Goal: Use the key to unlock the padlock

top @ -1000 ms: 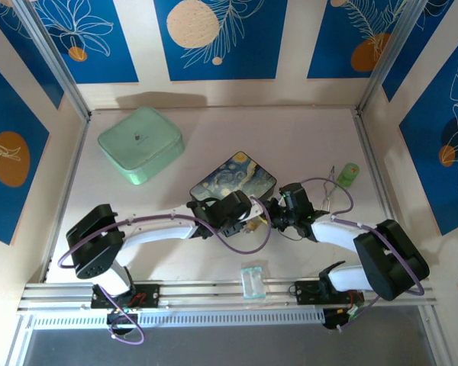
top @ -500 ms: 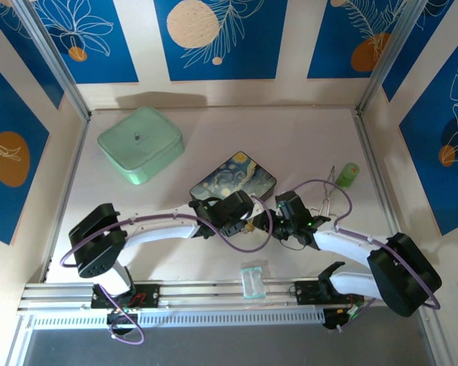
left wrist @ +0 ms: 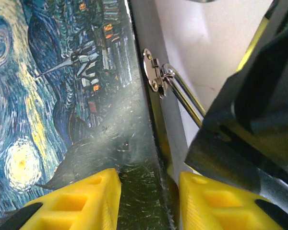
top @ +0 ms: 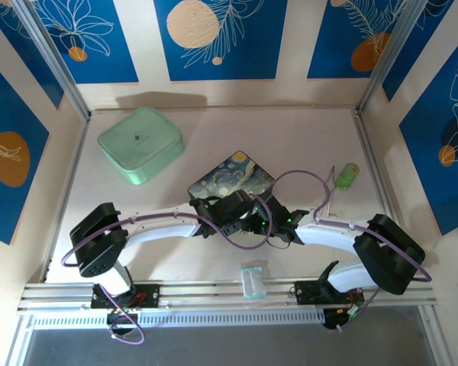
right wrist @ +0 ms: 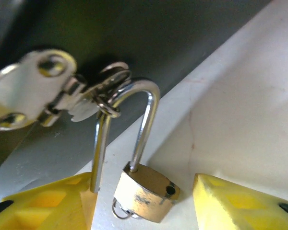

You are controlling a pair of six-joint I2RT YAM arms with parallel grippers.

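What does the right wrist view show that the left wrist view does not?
Right wrist: the padlock, its brass body hanging between the open right gripper's fingers, one shackle leg out of the body. Left wrist: the starry-night tin's painted lid, its edge between the left gripper's fingers. Both: the silver hasp with the shackle hooked through it.

padlock (right wrist: 146, 192) hangs fr tin (top: 230, 177) hasp (right wrist: 33, 91)

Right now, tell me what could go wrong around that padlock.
The padlock dangles freely from the hasp between the open jaws of the right gripper; closing could swing it aside or pinch the shackle. The left gripper is part open over the painted tin close by, so the grippers may collide.
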